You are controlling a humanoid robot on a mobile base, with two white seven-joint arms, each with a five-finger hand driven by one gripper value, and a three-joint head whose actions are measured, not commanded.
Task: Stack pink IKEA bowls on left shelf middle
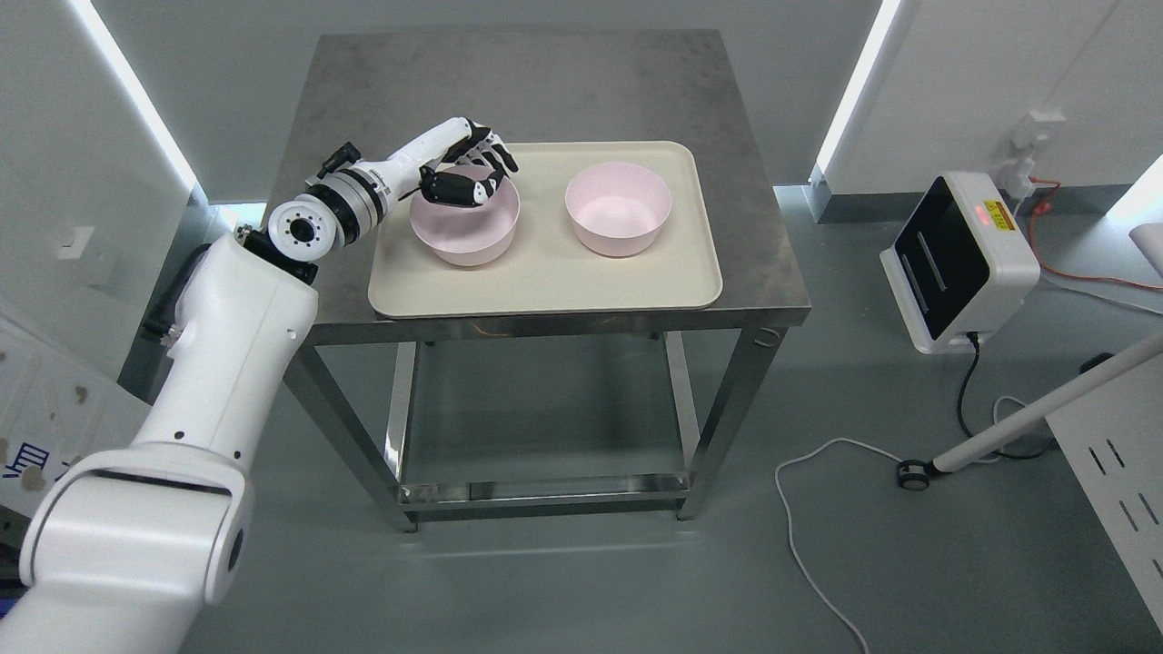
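Left hand (468, 163) of mine is at the far rim of the near pink bowl (463, 227), while the other pink bowl (618, 207) is waiting to its right on the tray (545, 282).

Grey floor (581, 581), steel table (763, 272) (lower rails only), pale walls (227, 54), light strips (854, 91), white device (959, 263) at right.
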